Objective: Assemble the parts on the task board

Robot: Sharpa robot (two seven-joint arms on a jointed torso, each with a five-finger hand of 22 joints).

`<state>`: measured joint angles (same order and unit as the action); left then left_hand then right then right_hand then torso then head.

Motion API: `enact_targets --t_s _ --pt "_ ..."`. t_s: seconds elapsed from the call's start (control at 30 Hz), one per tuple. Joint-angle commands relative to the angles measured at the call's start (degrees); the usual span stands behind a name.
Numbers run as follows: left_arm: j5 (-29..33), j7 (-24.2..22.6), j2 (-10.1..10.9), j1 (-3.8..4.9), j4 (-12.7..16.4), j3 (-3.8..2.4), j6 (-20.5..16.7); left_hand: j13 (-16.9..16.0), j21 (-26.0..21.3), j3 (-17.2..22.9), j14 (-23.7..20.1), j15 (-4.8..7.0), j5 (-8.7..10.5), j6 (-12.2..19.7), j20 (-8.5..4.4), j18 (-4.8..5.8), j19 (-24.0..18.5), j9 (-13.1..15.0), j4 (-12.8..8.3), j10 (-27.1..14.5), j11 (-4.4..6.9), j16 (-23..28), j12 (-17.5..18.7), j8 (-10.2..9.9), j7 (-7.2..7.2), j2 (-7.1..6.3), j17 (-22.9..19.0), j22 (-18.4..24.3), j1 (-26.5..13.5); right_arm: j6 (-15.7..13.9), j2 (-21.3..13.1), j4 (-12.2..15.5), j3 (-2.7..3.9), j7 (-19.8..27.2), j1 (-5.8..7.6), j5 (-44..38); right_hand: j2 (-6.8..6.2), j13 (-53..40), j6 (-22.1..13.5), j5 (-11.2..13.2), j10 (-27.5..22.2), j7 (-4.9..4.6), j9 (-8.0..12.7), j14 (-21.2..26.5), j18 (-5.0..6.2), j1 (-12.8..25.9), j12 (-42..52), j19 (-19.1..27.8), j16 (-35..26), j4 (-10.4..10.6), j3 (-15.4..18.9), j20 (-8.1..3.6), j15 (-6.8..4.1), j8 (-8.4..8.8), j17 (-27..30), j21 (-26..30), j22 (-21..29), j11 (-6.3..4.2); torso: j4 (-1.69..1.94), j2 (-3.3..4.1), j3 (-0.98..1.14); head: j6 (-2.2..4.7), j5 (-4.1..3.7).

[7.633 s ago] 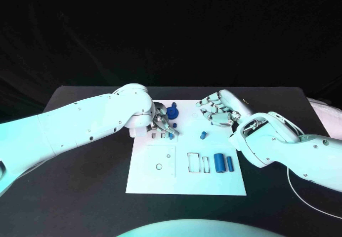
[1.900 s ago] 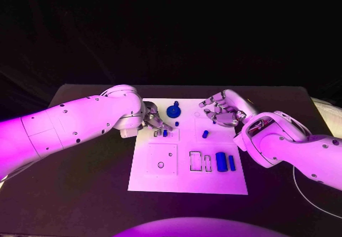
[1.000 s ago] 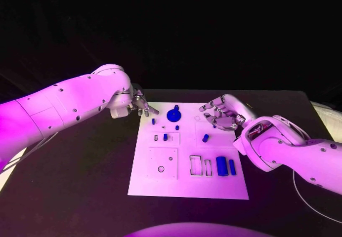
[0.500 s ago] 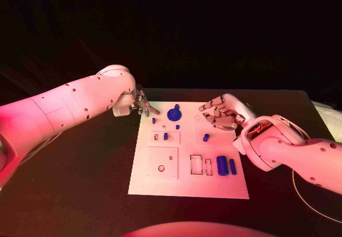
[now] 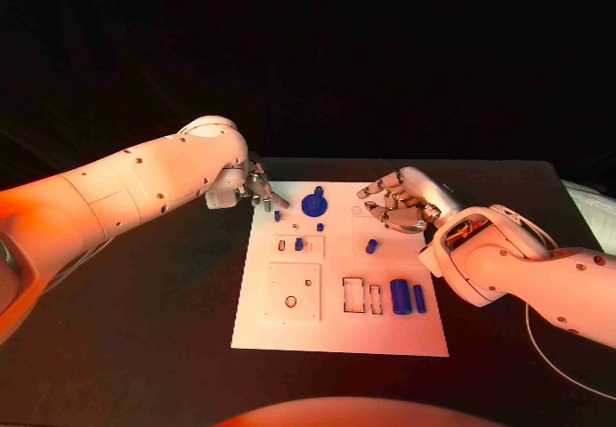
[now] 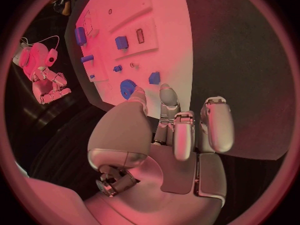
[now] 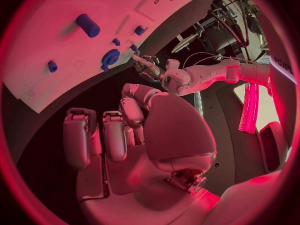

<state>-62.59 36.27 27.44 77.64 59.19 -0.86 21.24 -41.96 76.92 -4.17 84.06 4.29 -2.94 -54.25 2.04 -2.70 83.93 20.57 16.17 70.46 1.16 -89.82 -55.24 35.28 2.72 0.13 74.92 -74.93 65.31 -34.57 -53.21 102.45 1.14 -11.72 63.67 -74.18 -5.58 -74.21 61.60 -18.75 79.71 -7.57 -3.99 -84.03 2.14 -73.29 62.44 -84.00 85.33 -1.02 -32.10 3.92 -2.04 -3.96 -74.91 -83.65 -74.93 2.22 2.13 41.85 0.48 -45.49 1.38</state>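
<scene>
The white task board (image 5: 340, 320) lies mid-table with several blue parts on it. A blue gear (image 5: 313, 205) sits at its far edge, and a small peg (image 5: 278, 215) stands to the gear's left. Another small part (image 5: 298, 244) stands in a square recess. Two blue cylinders (image 5: 397, 296) lie at the near right. My left hand (image 5: 257, 190) hovers over the board's far-left corner, fingertips just above that peg, holding nothing. My right hand (image 5: 395, 205) hangs over the far-right edge, fingers loosely bent and apart, empty. The left wrist view shows the gear (image 6: 128, 88) just beyond my fingertips (image 6: 167, 93).
A short blue part (image 5: 369, 245) lies loose near the board's middle right, and empty rectangular slots (image 5: 352, 295) sit left of the cylinders. Black table (image 5: 141, 302) surrounds the board. A white cable (image 5: 546, 351) runs along the table's right side.
My left hand moved away from the square recess, leaving a small blue part standing there, and drew back to the far-left corner. In the last half second it barely shifted. The right hand stayed put.
</scene>
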Motion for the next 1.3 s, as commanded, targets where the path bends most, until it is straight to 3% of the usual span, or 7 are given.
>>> enact_targets --t_s 0.03,0.6,0.83,1.07,1.2,1.3 --pt "0.53 -0.78 -0.32 -0.04 -0.12 0.01 2.43 -0.1 0.4 -0.31 5.94 0.34 0.19 -0.5 -0.46 0.02 2.67 0.14 -0.14 0.4 0.07 -0.18 -0.38 0.26 0.1 0.04 15.08 -9.55 1.06 0.71 0.11 0.02 0.01 0.48 -0.01 -0.22 -0.02 0.08 0.07 -0.06 -0.27 -0.01 0.03 -4.57 0.54 0.06 -0.34 -0.38 -0.19 -0.27 0.12 0.13 0.07 0.13 -8.85 0.37 -3.55 0.05 0.01 -0.02 0.01 -0.04 0.02" --pt "1.19 -1.1 -1.1 -0.44 -0.93 0.16 3.88 0.02 0.4 -0.58 5.94 0.36 0.18 -0.75 -0.48 0.03 2.68 0.42 -0.27 0.47 0.12 -0.18 -0.36 0.4 0.03 0.57 15.08 -9.59 2.25 0.81 0.21 0.04 0.01 0.47 -0.01 -0.22 0.01 0.07 0.07 -0.29 -0.27 -0.02 0.03 -4.57 0.55 -0.05 -0.32 -0.37 -0.19 -0.37 0.1 0.11 0.06 0.13 -8.86 0.39 -3.52 0.05 0.02 -0.02 -0.01 -0.1 0.07" --pt "1.33 -1.0 -1.14 -0.47 -0.99 0.17 3.09 0.11 0.35 -0.11 5.94 0.43 0.16 -0.92 -0.53 0.03 2.69 0.79 -0.76 0.6 0.24 -0.18 -0.38 0.56 -0.08 2.16 15.08 -9.62 4.28 0.89 0.23 0.03 0.01 0.46 -0.01 -0.22 0.01 0.07 0.07 -0.29 -0.27 -0.02 0.03 -4.57 0.55 -0.05 -0.32 -0.37 -0.19 -0.37 0.1 0.11 0.06 0.13 -8.86 0.39 -3.52 0.05 0.01 -0.02 -0.02 -0.16 0.02" --pt "1.79 -1.07 -1.25 -0.5 -1.02 0.18 2.54 0.55 0.02 3.75 5.94 0.74 0.09 -0.25 -0.75 -0.04 2.61 1.19 -4.64 0.34 0.69 -0.18 0.05 0.41 -0.56 4.96 15.08 -9.56 11.39 0.96 0.23 0.03 0.01 0.47 -0.01 -0.22 0.02 0.06 0.07 -0.37 -0.27 -0.03 0.03 -4.57 0.54 -0.08 -0.29 -0.39 -0.22 -0.4 0.11 0.11 0.06 0.13 -8.83 0.37 -3.56 0.06 0.03 -0.01 0.0 -0.26 0.0" --pt "1.93 -1.06 -1.38 -0.54 -1.12 0.19 2.3 1.22 -0.12 7.39 5.94 0.95 0.05 0.72 -0.94 -0.07 2.57 1.18 -7.77 -0.19 0.9 -0.18 0.85 -0.18 -0.72 5.97 15.08 -9.56 16.25 1.09 0.23 0.05 0.01 0.49 -0.01 -0.22 0.02 0.06 0.07 -0.37 -0.27 -0.03 0.03 -4.57 0.54 -0.08 -0.29 -0.39 -0.22 -0.4 0.11 0.11 0.06 0.13 -8.83 0.37 -3.56 0.06 0.02 -0.01 -0.01 -0.33 0.0" --pt "1.97 -1.04 -1.43 -0.56 -1.21 0.21 1.95 1.85 -0.28 10.83 5.94 0.67 0.06 1.25 -0.91 -0.06 2.53 1.26 -9.09 -0.37 0.47 -0.18 1.57 -0.59 -0.2 6.0 15.08 -9.56 17.78 1.2 0.23 0.04 0.01 0.48 -0.01 -0.22 0.02 0.06 0.07 -0.37 -0.27 -0.03 0.03 -4.57 0.54 -0.08 -0.29 -0.39 -0.22 -0.4 0.11 0.11 0.06 0.13 -8.83 0.37 -3.56 0.06 -0.01 -0.02 -0.02 -0.37 0.03"
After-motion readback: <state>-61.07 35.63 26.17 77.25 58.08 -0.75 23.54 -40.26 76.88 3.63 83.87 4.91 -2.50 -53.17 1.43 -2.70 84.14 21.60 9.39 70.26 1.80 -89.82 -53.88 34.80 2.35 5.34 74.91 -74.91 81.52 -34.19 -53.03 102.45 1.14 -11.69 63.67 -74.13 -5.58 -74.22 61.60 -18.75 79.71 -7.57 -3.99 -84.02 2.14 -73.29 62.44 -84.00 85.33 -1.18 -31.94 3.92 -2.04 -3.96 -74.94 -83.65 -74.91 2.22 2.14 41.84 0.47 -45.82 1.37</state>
